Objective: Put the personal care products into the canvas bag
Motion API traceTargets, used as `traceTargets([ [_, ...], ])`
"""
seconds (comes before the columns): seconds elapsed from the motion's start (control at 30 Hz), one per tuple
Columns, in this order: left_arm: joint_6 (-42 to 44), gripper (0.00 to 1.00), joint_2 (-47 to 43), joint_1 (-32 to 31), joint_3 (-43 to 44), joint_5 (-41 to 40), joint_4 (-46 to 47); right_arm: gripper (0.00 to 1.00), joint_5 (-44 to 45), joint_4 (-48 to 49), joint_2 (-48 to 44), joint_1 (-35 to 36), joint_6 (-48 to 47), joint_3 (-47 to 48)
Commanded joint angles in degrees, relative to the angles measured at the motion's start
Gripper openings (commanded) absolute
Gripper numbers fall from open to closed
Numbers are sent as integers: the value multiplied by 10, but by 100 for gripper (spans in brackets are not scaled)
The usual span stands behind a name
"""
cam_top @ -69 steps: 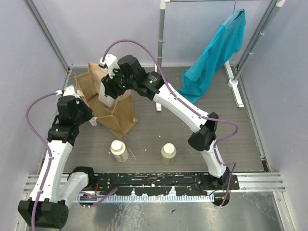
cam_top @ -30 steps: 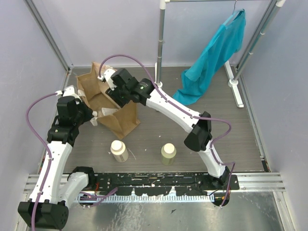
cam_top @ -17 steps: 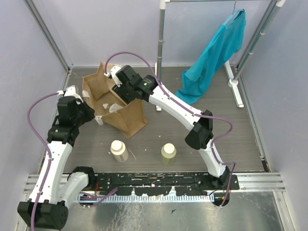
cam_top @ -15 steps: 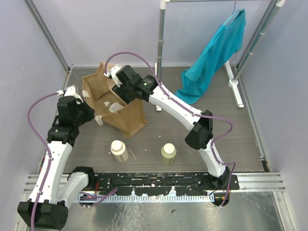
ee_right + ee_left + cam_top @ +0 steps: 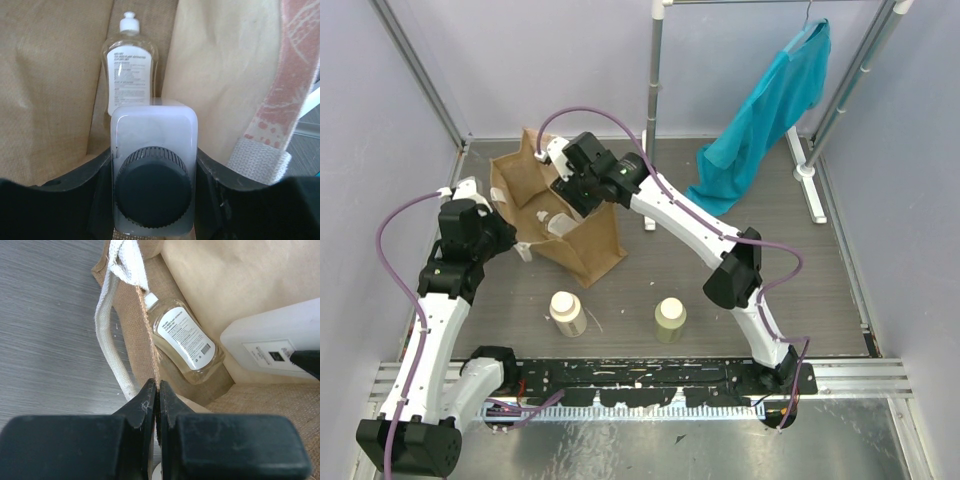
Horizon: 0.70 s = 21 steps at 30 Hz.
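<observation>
1. The right tool [image 5: 154,200] has its jaws clamped on the two sides of the white rectangular bottle [image 5: 154,145], dark cap toward the wrist camera. Since 2.3 s ago it has come down from above the canvas bag [image 5: 592,245] into the bag's mouth. Over the last half second its position is practically unchanged.
2. The left tool [image 5: 156,392] has its fingers together, pinching the rim edge of the canvas bag just beside the whitish strap [image 5: 106,335]. The left arm's stance matches the earlier views.
3. The canvas bag stands on the bench [image 5: 720,290]. Its mouth is spread wider than 2.3 s ago, and its near corner sits further right. It is tan-brown, coarse weave outside and a smoother lining inside.
4. The white rectangular bottle is inside the bag mouth — translucent white body, a printed label on one face. Whether it touches the bag floor cannot be told.
5. The amber clear bottle [image 5: 182,340] lies inside the bag against a wall, just beyond the white rectangular bottle. It has a white cap and a white label with a barcode.
6. The cream round bottle [image 5: 567,312] and the olive-green round bottle [image 5: 669,320] stand upright on the bench outside the bag, apart from each other — both in the same places as earlier.
</observation>
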Motion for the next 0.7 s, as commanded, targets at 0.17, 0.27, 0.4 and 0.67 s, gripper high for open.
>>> traceTargets([
  [0.17, 7, 12, -4, 1, 30, 1, 18, 0, -191, -52, -92, -5, -106, 7],
  [0.27, 8, 12, -1, 1, 31, 2, 16, 0, -227, -87, -98, -5, -126, 7],
  [0.4, 9, 12, -1, 1, 31, 1, 16, 0, -265, -112, -111, -5, -133, -15],
  [0.67, 3, 12, 2, 1, 27, 7, 21, 1, -292, -92, -117, 3, -138, -102],
])
